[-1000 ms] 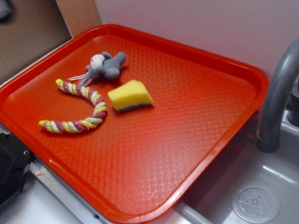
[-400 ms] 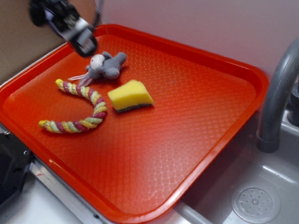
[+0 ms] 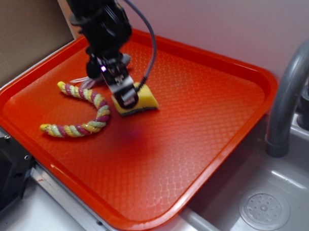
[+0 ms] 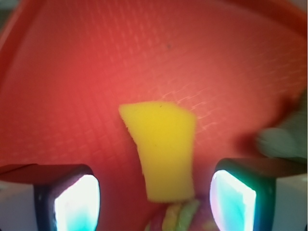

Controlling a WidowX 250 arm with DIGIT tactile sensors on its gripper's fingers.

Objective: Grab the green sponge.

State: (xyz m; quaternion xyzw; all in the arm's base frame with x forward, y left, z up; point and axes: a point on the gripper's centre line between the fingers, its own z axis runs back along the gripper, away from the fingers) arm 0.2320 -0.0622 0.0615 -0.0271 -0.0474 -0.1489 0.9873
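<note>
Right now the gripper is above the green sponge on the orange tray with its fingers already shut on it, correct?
Not quite. The gripper is above the green sponge on the orange tray, but its fingers are open, standing apart on either side of the sponge with clear gaps. The wrist view shows this.
</note>
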